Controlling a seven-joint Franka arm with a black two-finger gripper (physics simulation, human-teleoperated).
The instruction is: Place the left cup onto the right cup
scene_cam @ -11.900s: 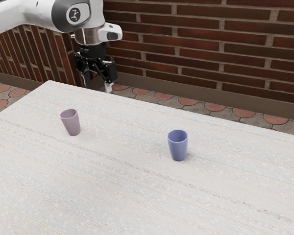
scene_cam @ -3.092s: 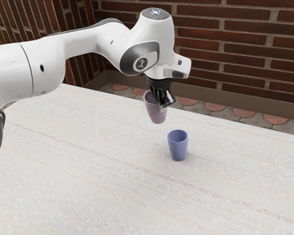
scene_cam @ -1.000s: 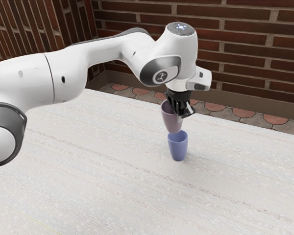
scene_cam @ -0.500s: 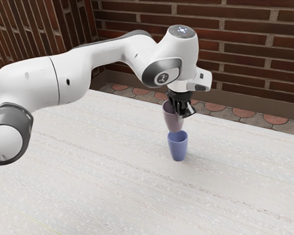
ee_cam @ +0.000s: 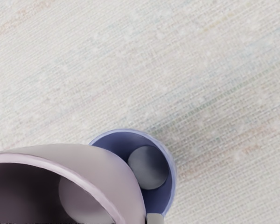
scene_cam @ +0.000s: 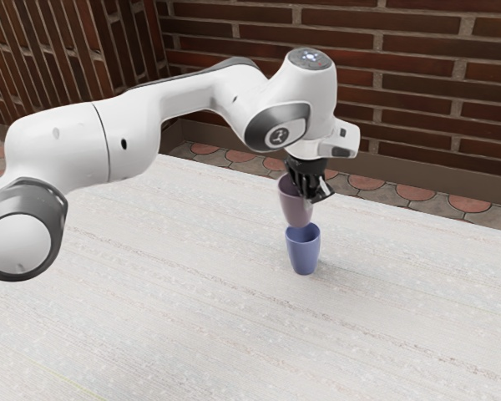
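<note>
My black gripper (scene_cam: pixel 311 187) is shut on the rim of a mauve cup (scene_cam: pixel 294 203), holding it upright just above a blue cup (scene_cam: pixel 302 248) that stands on the pale table (scene_cam: pixel 150 292). The mauve cup's base sits right at the blue cup's rim, slightly toward the exterior view's left of its centre. In the wrist view the mauve cup (ee_cam: pixel 70 184) looms large under my hand and overlaps the open mouth of the blue cup (ee_cam: pixel 151 168), whose inner bottom shows beside it.
A brick wall (scene_cam: pixel 401 75) and a paved floor strip (scene_cam: pixel 384 188) run behind the table's far edge. My white arm (scene_cam: pixel 150 125) reaches across from the exterior view's left.
Over the last second my hand has shifted very slightly toward the exterior view's right with the mauve cup, staying just above the blue cup. Earlier I carried it from the table's left side.
</note>
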